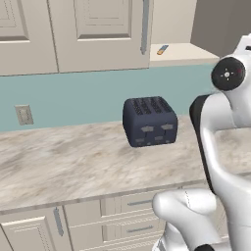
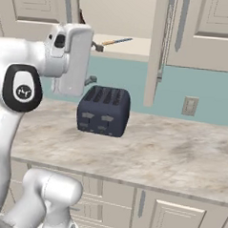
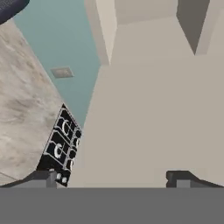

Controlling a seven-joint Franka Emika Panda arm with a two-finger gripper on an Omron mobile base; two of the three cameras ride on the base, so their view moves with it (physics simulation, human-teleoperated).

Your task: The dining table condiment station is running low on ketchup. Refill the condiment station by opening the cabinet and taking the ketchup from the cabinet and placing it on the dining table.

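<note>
Cabinet (image 2: 117,16): open, plain beige shelf

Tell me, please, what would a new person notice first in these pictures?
Probably the dark blue toaster, standing alone on the marble-look counter against the teal wall. Next, the big white robot arm, rising close to the camera at the side. Above, the cabinet has one door swung open, and a small orange and blue item lies on its shelf.

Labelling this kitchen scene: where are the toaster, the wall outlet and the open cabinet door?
toaster (image 1: 149,120), left base view, front face.
wall outlet (image 2: 189,106), right base view, plate centre.
cabinet door (image 2: 155,56), right base view, its edge-on panel.
</note>
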